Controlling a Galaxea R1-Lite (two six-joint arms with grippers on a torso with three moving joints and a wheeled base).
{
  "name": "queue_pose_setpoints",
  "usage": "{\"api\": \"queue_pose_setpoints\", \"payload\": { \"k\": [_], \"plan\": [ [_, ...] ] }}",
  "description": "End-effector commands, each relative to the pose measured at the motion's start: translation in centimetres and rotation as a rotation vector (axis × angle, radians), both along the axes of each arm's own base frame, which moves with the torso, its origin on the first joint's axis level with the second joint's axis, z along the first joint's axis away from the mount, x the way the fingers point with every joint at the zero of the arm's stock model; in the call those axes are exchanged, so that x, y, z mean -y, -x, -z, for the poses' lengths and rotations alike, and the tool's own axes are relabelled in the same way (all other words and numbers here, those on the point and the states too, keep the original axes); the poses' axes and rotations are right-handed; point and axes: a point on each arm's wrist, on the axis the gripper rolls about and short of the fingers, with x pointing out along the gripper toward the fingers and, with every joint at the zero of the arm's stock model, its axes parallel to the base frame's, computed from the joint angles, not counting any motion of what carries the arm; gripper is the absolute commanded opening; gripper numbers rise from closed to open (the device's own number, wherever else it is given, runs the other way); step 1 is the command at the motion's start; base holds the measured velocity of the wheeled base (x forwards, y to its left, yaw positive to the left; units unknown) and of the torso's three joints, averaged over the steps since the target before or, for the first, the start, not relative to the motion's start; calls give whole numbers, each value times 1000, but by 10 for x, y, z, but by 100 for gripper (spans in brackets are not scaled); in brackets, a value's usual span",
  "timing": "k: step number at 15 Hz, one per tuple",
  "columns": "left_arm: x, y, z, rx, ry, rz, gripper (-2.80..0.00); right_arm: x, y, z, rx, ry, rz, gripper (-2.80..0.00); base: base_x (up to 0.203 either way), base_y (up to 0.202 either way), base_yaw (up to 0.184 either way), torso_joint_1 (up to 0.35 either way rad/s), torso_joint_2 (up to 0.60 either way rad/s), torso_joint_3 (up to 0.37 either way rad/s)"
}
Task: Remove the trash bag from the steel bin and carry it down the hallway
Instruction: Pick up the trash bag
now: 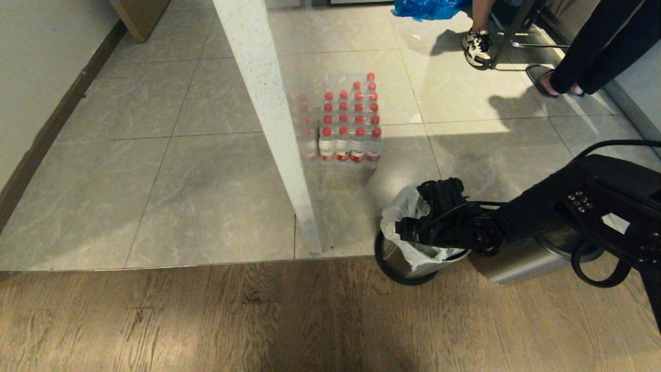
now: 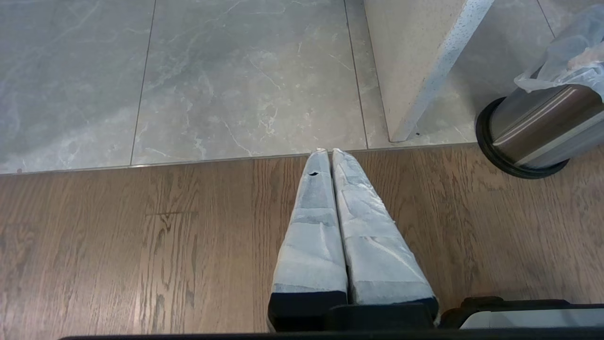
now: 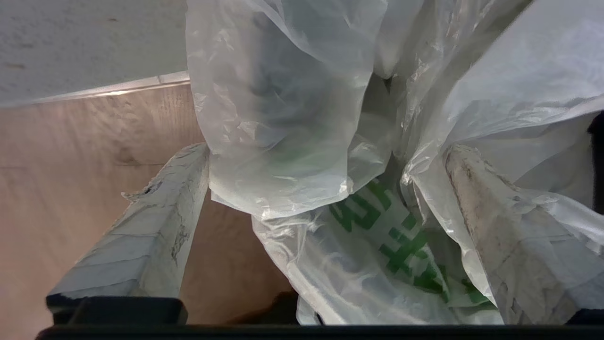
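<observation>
- One trash bag (image 1: 408, 217), thin translucent white, seated in the bin with its top bunched above the rim; in the right wrist view its folds (image 3: 292, 118) fill the gap between the spread fingers.
- Green printing (image 3: 391, 236) on the bag, blocky characters, not readable.
- One steel bin (image 1: 400, 261), round, brushed metal with a black ring at its base, standing on the wooden floor (image 1: 206, 320) at the edge of the tiles, directly below the right fingers.
- Right gripper (image 1: 413, 219) over the bin mouth, two taped fingers (image 3: 146, 236) wide apart, one outside the bag, the other against its plastic; nothing clamped.
- Left gripper (image 2: 330, 153) low over the wooden floor, well to the side of the bin, its two taped fingers (image 2: 311, 236) pressed together, holding nothing.
- One white speckled panel edge (image 1: 268, 119) rising from the floor to the left of the bin.
- One shrink-wrapped pack of red-capped water bottles (image 1: 346, 124) on the grey tiles (image 1: 206, 155), farther out; red labels, text too small to read; around two dozen caps.
- One second steel container (image 1: 521, 258) beneath the right arm.
- One blue plastic bag (image 1: 423, 8) at the far edge.
- Two people's feet farthest out: one sneaker (image 1: 477, 46), one sandal (image 1: 547, 80).
</observation>
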Motion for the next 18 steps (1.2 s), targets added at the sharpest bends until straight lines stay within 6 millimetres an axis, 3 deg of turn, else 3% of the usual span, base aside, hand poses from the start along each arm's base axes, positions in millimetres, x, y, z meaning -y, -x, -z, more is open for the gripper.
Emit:
{"api": "queue_pose_setpoints", "payload": {
  "k": [1,5,18],
  "plan": [
    [0,0,0,0,0,0,-280,0,-1,-1,20,8,5,0,0,0,0,0,0,0],
    [0,0,0,0,0,0,-280,3,-1,-4,62,109,27,0,0,0,0,0,0,0],
    [0,0,0,0,1,0,-280,9,2,-29,130,137,119,0,0,0,0,0,0,0]
  ]
}}
